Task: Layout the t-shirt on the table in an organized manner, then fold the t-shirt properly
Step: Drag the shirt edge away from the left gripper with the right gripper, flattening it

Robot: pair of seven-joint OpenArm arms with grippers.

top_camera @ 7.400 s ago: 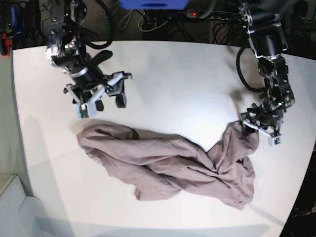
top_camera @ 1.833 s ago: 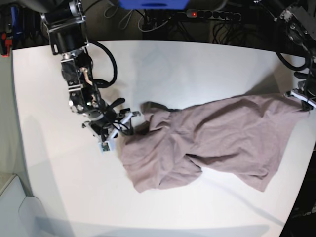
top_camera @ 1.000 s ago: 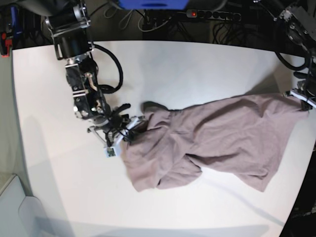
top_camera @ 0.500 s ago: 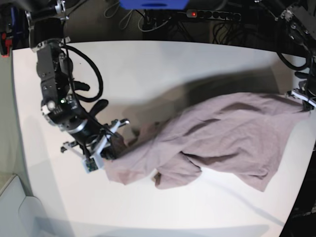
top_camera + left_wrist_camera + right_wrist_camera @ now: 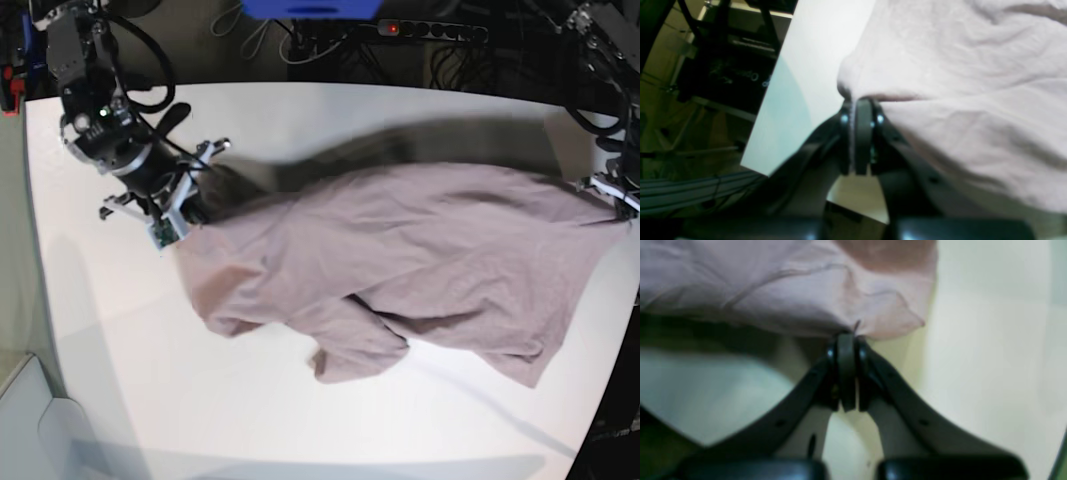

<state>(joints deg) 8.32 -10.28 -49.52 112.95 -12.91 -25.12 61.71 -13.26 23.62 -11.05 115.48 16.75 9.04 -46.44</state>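
Note:
The mauve t-shirt hangs stretched across the white table, raised at both ends with its lower folds resting on the top. My right gripper, at the base view's left, is shut on the shirt's left edge. My left gripper is shut on the shirt's right edge near the table's rim. In the right wrist view the jaws pinch a corner of cloth. In the left wrist view the fingertips clamp a fold of the shirt beside the table edge.
A power strip with a red light, cables and a blue object lie behind the table's far edge. The table's curved rim runs close to my left gripper. A pale box sits off the lower left corner.
My right gripper has carried the shirt's left end up and toward the far left, pulling the cloth out wider and lifting it. My left gripper has lifted the shirt's right end and then stayed put.

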